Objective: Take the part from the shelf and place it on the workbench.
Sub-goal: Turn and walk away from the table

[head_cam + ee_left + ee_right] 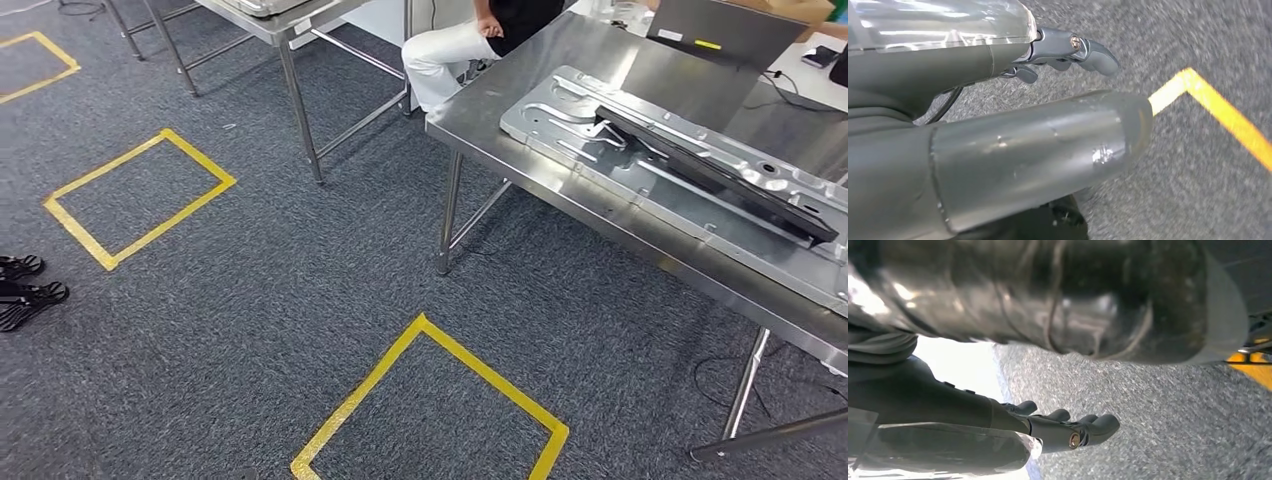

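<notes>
A steel workbench (640,75) at upper right carries a long metal part (690,165), while the left hand (1048,50) and right hand (1058,427) hang empty above carpet, fingers apart.

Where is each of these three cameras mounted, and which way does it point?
Head view: high on the robot, looking forward and down at carpet, yellow tape squares, a steel table with a metal panel, and a seated person.
Left wrist view: behind the left hand, facing the floor.
Right wrist view: behind the right hand, facing the floor.
Shared: all three show grey carpet and yellow tape.
</notes>
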Available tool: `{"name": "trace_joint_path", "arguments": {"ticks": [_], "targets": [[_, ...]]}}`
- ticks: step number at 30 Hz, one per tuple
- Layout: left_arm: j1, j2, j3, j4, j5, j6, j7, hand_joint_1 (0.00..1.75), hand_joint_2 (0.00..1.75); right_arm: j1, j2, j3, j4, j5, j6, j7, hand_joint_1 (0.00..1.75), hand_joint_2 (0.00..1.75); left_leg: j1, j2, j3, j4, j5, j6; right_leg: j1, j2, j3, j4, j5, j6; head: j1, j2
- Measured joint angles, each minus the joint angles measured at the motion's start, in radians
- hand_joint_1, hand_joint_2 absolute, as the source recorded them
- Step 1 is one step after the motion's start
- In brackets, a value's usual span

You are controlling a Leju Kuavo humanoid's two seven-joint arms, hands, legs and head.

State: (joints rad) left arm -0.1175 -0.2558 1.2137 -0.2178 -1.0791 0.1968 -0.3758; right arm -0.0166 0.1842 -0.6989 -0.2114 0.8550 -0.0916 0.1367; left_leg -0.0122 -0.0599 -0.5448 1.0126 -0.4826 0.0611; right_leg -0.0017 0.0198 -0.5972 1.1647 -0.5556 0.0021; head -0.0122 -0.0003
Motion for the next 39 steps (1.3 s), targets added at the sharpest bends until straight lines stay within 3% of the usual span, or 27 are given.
{"name": "trace_joint_path", "arguments": {"ticks": [2, 3, 5, 6, 8, 10, 12, 13, 14, 16, 18, 21, 22, 23, 25, 26, 27, 28, 29, 30, 32, 34, 36, 37, 39], "targets": [[-0.002, -0.004, 0.000, 0.000, 0.001, 0.001, 0.000, 0.00, 0.00, 0.000, -0.005, 0.000, 0.002, 0.001, 0.004, 0.001, 0.00, 0.00, -0.002, -0.020, -0.003, 0.001, 0.002, -0.002, 0.008, 0.039, 0.048, -0.114, 0.048, -0.030, -0.003, 0.000], [-0.003, -0.006, 0.000, 0.001, 0.001, 0.001, 0.000, 0.00, 0.00, 0.000, -0.008, 0.000, 0.002, 0.002, 0.004, 0.001, 0.00, 0.00, 0.000, -0.029, -0.007, 0.001, 0.004, -0.005, 0.011, 0.051, 0.058, -0.141, 0.055, -0.039, -0.005, 0.000], [-0.004, -0.007, 0.000, 0.001, 0.001, 0.002, 0.001, 0.00, 0.00, -0.004, -0.009, 0.000, 0.004, 0.003, 0.006, 0.002, 0.00, 0.00, 0.003, -0.048, -0.012, -0.004, 0.010, -0.016, 0.011, 0.041, 0.063, -0.159, 0.058, -0.044, -0.005, 0.000], [-0.002, -0.007, 0.001, 0.001, 0.001, 0.002, 0.001, 0.00, 0.00, -0.006, -0.008, 0.000, 0.004, 0.004, 0.007, 0.003, 0.00, 0.00, 0.001, -0.047, -0.013, -0.003, 0.009, -0.021, 0.008, 0.029, 0.070, -0.172, 0.064, -0.043, -0.005, 0.000], [-0.001, -0.007, 0.001, 0.001, 0.002, 0.002, 0.001, 0.00, 0.00, -0.005, -0.007, 0.000, 0.004, 0.005, 0.011, 0.005, 0.00, 0.00, -0.003, -0.015, -0.032, 0.038, -0.022, -0.031, -0.002, 0.001, 0.086, -0.203, 0.076, -0.041, -0.007, 0.000], [-0.003, -0.006, 0.002, 0.001, 0.002, 0.002, 0.001, 0.00, 0.00, -0.002, -0.007, 0.000, 0.005, 0.006, 0.015, 0.007, 0.00, 0.00, 0.004, 0.031, -0.087, 0.154, -0.087, -0.044, -0.005, -0.026, 0.092, -0.213, 0.079, -0.040, -0.009, 0.000], [-0.003, -0.005, 0.002, 0.001, 0.002, 0.002, 0.001, 0.00, 0.00, -0.002, -0.007, 0.000, 0.006, 0.006, 0.018, 0.007, 0.00, 0.00, 0.018, 0.048, -0.137, 0.256, -0.122, -0.060, -0.008, -0.054, 0.089, -0.207, 0.075, -0.034, -0.009, 0.000], [-0.001, -0.005, 0.002, 0.001, 0.002, 0.002, 0.001, 0.00, 0.00, -0.002, -0.007, 0.000, 0.006, 0.006, 0.018, 0.007, 0.00, 0.00, 0.025, 0.053, -0.137, 0.259, -0.111, -0.069, -0.011, -0.067, 0.088, -0.202, 0.071, -0.030, -0.009, 0.000], [0.000, -0.004, 0.002, 0.001, 0.002, 0.002, 0.002, 0.00, 0.00, -0.002, -0.007, 0.000, 0.006, 0.006, 0.018, 0.007, 0.00, 0.00, 0.031, 0.059, -0.116, 0.222, -0.084, -0.076, -0.015, -0.078, 0.088, -0.195, 0.066, -0.023, -0.009, 0.000], [0.001, -0.003, 0.002, 0.001, 0.002, 0.002, 0.002, 0.00, 0.00, -0.003, -0.007, 0.000, 0.006, 0.006, 0.017, 0.007, 0.00, 0.00, 0.038, 0.086, -0.046, 0.091, -0.026, -0.088, -0.021, -0.097, 0.086, -0.176, 0.052, -0.006, -0.009, 0.000], [-0.001, -0.004, 0.003, 0.001, 0.002, 0.002, 0.002, 0.00, 0.00, -0.005, -0.008, 0.000, 0.006, 0.006, 0.017, 0.007, 0.00, 0.00, 0.036, 0.100, -0.011, 0.020, -0.009, -0.079, -0.019, -0.109, 0.083, -0.159, 0.040, 0.010, -0.008, 0.000], [0.002, -0.003, 0.003, 0.001, 0.002, 0.002, 0.002, 0.00, 0.00, -0.012, -0.008, 0.000, 0.006, 0.006, 0.016, 0.007, 0.00, 0.00, 0.033, 0.081, -0.017, 0.017, -0.009, -0.052, -0.020, -0.118, 0.086, -0.155, 0.036, 0.027, -0.007, 0.000], [0.002, -0.003, 0.003, 0.001, 0.002, 0.002, 0.002, 0.00, 0.00, -0.013, -0.008, 0.000, 0.006, 0.006, 0.016, 0.007, 0.00, 0.00, 0.033, 0.074, -0.018, 0.015, -0.006, -0.045, -0.023, -0.106, 0.084, -0.146, 0.026, 0.031, -0.007, 0.000], [0.002, -0.002, 0.004, 0.001, 0.002, 0.002, 0.002, 0.00, 0.00, -0.012, -0.008, 0.000, 0.006, 0.006, 0.016, 0.007, 0.00, 0.00, 0.034, 0.066, -0.019, 0.013, -0.002, -0.039, -0.024, -0.086, 0.073, -0.118, 0.002, 0.034, -0.007, 0.000], [0.001, -0.002, 0.004, 0.001, 0.002, 0.002, 0.002, 0.00, 0.00, -0.010, -0.008, 0.000, 0.007, 0.006, 0.016, 0.007, 0.00, 0.00, 0.032, 0.051, -0.024, 0.012, 0.003, -0.030, -0.024, -0.041, 0.020, -0.001, -0.071, 0.035, -0.007, 0.000], [0.001, -0.002, 0.005, 0.001, 0.002, 0.002, 0.002, 0.00, 0.00, -0.009, -0.008, 0.000, 0.007, 0.006, 0.016, 0.007, 0.00, 0.00, 0.030, 0.042, -0.028, 0.012, 0.005, -0.027, -0.022, -0.030, -0.013, 0.068, -0.102, 0.033, -0.007, 0.000], [0.001, -0.002, 0.005, 0.001, 0.002, 0.002, 0.002, 0.00, 0.00, -0.009, -0.008, 0.000, 0.007, 0.006, 0.016, 0.007, 0.00, 0.00, 0.027, 0.032, -0.030, 0.012, 0.007, -0.025, -0.020, -0.026, -0.037, 0.117, -0.115, 0.030, -0.007, 0.000], [0.002, -0.002, 0.006, 0.001, 0.002, 0.002, 0.002, 0.00, 0.00, -0.008, -0.008, 0.001, 0.007, 0.006, 0.016, 0.007, 0.00, 0.00, 0.024, 0.021, -0.031, 0.012, 0.008, -0.024, -0.018, -0.024, -0.044, 0.130, -0.107, 0.025, -0.007, 0.000], [0.003, -0.002, 0.007, 0.001, 0.002, 0.002, 0.002, 0.00, 0.00, -0.008, -0.008, 0.001, 0.007, 0.006, 0.016, 0.007, 0.00, 0.00, 0.021, 0.009, -0.030, 0.012, 0.008, -0.023, -0.015, -0.020, -0.032, 0.102, -0.080, 0.018, -0.007, 0.000], [0.003, -0.002, 0.008, 0.001, 0.002, 0.002, 0.002, 0.00, 0.00, -0.008, -0.008, 0.001, 0.007, 0.006, 0.016, 0.007, 0.00, 0.00, 0.018, -0.004, -0.028, 0.012, 0.009, -0.023, -0.011, -0.011, -0.003, 0.040, -0.039, 0.009, -0.007, 0.000], [0.001, -0.004, 0.008, 0.001, 0.002, 0.002, 0.002, 0.00, 0.00, -0.005, -0.009, 0.001, 0.007, 0.006, 0.016, 0.007, 0.00, 0.00, 0.017, -0.027, -0.027, 0.013, 0.010, -0.025, -0.006, 0.035, 0.058, -0.093, 0.020, -0.012, -0.008, 0.000], [-0.001, -0.006, 0.009, 0.001, 0.002, 0.002, 0.002, 0.00, 0.00, -0.006, -0.011, 0.001, 0.008, 0.006, 0.017, 0.007, 0.00, 0.00, 0.020, -0.044, -0.033, 0.013, 0.015, -0.033, -0.001, 0.064, 0.078, -0.145, 0.032, -0.022, -0.008, 0.000], [-0.001, -0.006, 0.010, 0.001, 0.003, 0.002, 0.002, 0.00, 0.00, -0.010, -0.011, 0.001, 0.008, 0.007, 0.022, 0.007, 0.00, 0.00, 0.023, -0.058, -0.039, 0.011, 0.020, -0.045, -0.002, 0.046, 0.082, -0.157, 0.038, -0.024, -0.008, 0.000], [0.001, -0.006, 0.011, 0.001, 0.004, 0.002, 0.002, 0.00, 0.00, -0.011, -0.011, 0.001, 0.008, 0.009, 0.027, 0.007, 0.00, 0.00, 0.021, -0.047, -0.042, 0.017, 0.017, -0.049, -0.004, 0.034, 0.086, -0.167, 0.043, -0.026, -0.008, 0.000], [0.000, -0.006, 0.014, 0.001, 0.007, 0.002, 0.002, 0.00, 0.00, -0.008, -0.011, 0.001, 0.008, 0.015, 0.041, 0.007, 0.00, 0.00, 0.018, 0.001, -0.072, 0.081, -0.027, -0.056, -0.008, 0.003, 0.094, -0.185, 0.052, -0.030, -0.010, 0.000]]}}
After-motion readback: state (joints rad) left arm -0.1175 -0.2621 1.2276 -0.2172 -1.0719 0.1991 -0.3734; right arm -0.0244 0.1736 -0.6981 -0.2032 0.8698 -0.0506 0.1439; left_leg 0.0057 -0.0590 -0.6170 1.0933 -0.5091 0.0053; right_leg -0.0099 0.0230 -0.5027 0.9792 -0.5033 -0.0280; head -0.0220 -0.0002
